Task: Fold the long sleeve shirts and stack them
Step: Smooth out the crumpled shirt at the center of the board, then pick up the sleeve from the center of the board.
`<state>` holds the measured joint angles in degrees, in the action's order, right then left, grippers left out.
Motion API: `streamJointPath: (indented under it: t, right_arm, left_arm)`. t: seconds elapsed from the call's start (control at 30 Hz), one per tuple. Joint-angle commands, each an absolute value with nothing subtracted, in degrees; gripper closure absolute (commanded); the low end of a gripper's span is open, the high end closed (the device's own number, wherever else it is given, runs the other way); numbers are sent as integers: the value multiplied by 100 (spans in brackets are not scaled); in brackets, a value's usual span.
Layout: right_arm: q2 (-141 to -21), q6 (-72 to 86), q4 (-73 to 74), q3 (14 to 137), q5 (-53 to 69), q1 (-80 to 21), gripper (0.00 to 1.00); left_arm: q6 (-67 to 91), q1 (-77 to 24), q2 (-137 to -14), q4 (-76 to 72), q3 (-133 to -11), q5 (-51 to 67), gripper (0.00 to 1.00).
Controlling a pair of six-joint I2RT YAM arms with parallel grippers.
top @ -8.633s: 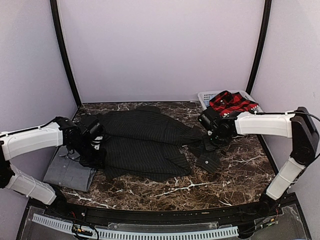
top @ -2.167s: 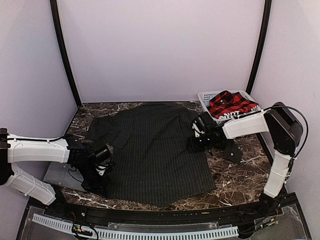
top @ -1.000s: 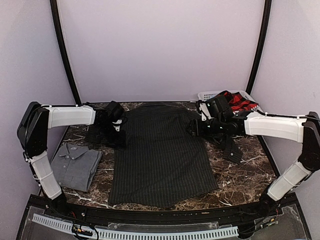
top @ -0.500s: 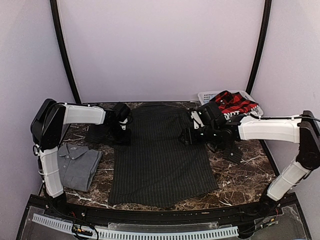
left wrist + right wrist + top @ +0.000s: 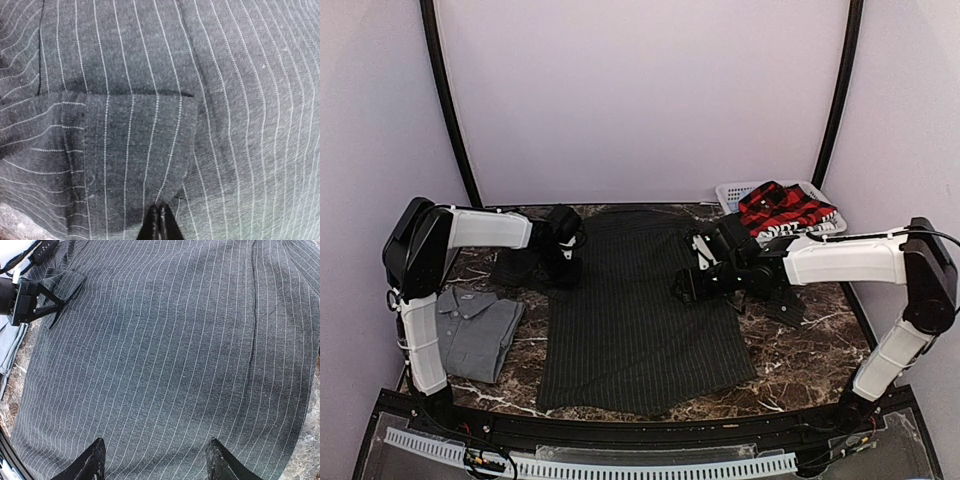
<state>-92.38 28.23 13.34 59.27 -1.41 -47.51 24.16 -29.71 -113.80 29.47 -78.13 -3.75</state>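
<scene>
The black pinstriped shirt (image 5: pixel 640 310) lies spread flat on the table (image 5: pixel 800 350). At its far-left edge the left gripper (image 5: pixel 160 214) is pinched closed (tips touching); over its right side the right gripper (image 5: pixel 155 460) gapes wide.

Matt cloth shirt (image 5: pixel 640 320), glossy tabletop (image 5: pixel 802 352)

Even soft overhead light, faint shadows; wrist views sharp, no glare.
</scene>
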Motion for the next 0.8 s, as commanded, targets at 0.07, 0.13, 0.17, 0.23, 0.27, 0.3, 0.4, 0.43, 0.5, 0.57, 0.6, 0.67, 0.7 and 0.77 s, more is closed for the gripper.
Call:
streamJointPath:
  t: [0.07, 0.13, 0.17, 0.23, 0.27, 0.3, 0.4, 0.43, 0.5, 0.57, 0.6, 0.67, 0.7, 0.77]
  right_arm:
    - [-9394, 2819, 1326, 6219, -343, -4951, 34]
    - [-9468, 2813, 1367, 6326, -407, -5068, 34]
    - [-9500, 2819, 1383, 6382, -433, -5136, 34]
    - [-9611, 2882, 1414, 6525, -455, -5326, 34]
    - [-9673, 2935, 1446, 6621, -457, -5417, 34]
    - [-9741, 2999, 1495, 6723, -460, -5521, 34]
    - [-9984, 3255, 1696, 7090, -495, -5907, 35]
    - [-10075, 3370, 1768, 7236, -493, -6038, 35]
    - [-10260, 3571, 1947, 7575, -492, -6340, 36]
    - [-10485, 3761, 2132, 7965, -479, -6659, 37]
    - [-10611, 3848, 2234, 8163, -459, -6809, 40]
    - [-10921, 4063, 2489, 8580, -398, -7084, 45]
    - [-11041, 4166, 2583, 8783, -345, -7219, 48]
    - [-11255, 4339, 2695, 9111, -257, -7468, 55]
  left_arm:
    - [2267, -2903, -11213, 3131, -8052, -547, 100]
    - [2260, -2894, -11087, 3193, -8082, -567, 100]
    - [2259, -2888, -11032, 3233, -8102, -577, 100]
    - [2259, -2865, -10850, 3296, -8131, -609, 100]
    - [2259, -2843, -10706, 3327, -8152, -621, 100]
    - [2259, -2828, -10635, 3400, -8195, -630, 100]
    - [2212, -2704, -10248, 3509, -8293, -615, 100]
    - [2196, -2666, -10173, 3549, -8342, -600, 100]
    - [2137, -2531, -9989, 3587, -8405, -530, 100]
    - [2091, -2374, -9836, 3560, -8430, -422, 100]
    - [2052, -2285, -9749, 3538, -8434, -345, 100]
    - [2010, -2176, -9635, 3465, -8433, -271, 100]
    - [1988, -2143, -9595, 3389, -8406, -236, 100]
    - [1990, -1997, -9479, 3293, -8387, -125, 100]
